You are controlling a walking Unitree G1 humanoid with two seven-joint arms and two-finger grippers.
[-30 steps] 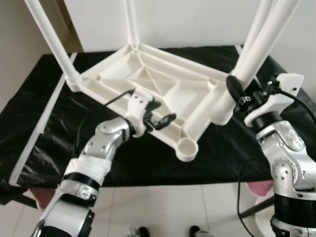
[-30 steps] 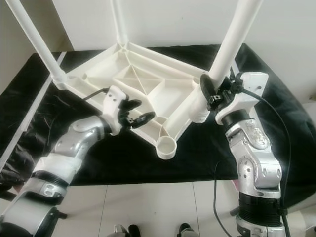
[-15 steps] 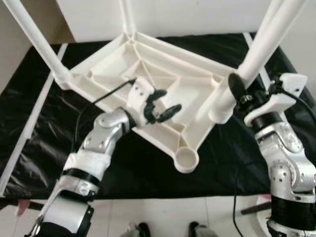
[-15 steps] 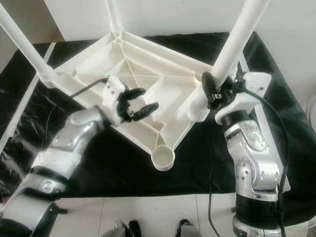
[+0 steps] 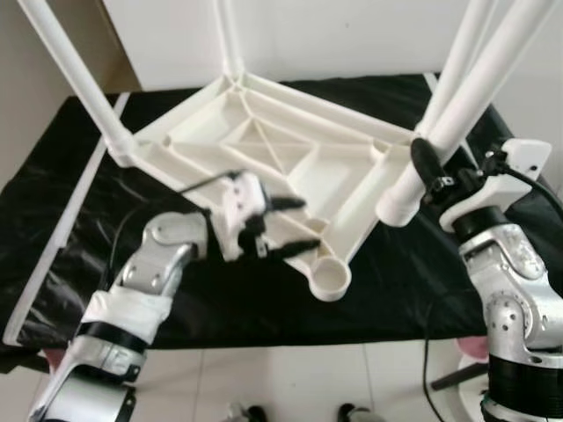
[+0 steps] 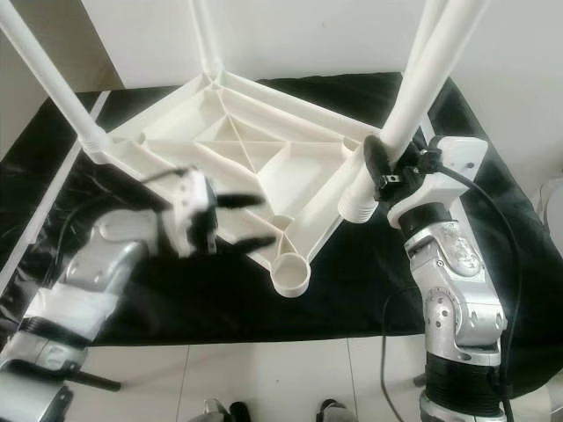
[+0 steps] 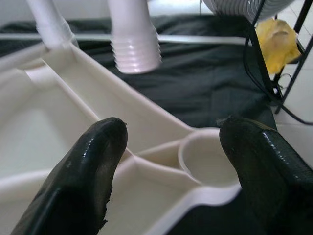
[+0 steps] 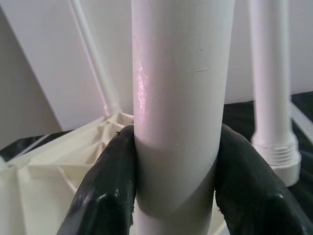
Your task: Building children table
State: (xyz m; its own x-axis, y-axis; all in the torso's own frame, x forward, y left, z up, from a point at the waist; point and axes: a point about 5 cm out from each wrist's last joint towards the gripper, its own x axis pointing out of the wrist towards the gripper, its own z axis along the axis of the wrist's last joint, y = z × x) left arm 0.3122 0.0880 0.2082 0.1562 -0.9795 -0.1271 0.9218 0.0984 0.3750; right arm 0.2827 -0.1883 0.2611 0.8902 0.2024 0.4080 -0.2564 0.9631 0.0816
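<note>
You see the white tabletop (image 5: 264,149) lying upside down on the black-covered worktop (image 5: 53,202), with white legs rising from its far corners. Your left pincer (image 5: 286,227) hangs blurred over the near edge of the tabletop, fingers spread apart, just beside the empty round socket (image 5: 331,277). Your right pincer (image 5: 428,167) is clamped around the loose leg (image 5: 457,114), whose threaded end sits near the right corner.

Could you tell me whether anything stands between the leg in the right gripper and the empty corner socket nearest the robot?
Nothing visible blocks it. The right gripper holds the leg beside the tabletop; the socket lies open, with the left gripper hovering just beside it.
</note>
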